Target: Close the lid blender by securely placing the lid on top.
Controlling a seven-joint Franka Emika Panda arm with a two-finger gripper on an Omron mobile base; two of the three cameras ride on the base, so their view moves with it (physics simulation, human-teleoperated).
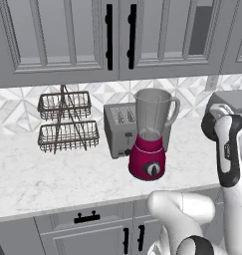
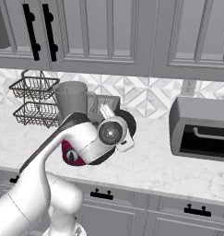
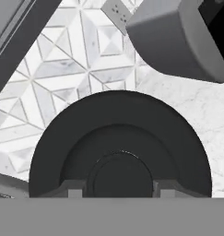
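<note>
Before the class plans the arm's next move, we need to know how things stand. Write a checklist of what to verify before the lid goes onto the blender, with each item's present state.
1. Blender stands upright on the counter: ok.
2. Jar mouth uncovered, nothing over it: ok.
3. Knob of the lid sits between the fingertips of the pincer: ok.
4. Grip firmly shut on the knob: ok.
5. Lid above the jar's rim: not ok; it is off to the blender's right, facing the tiled wall.
6. Toaster out of the way: ok; it stands behind the blender, lower than the rim.
</note>
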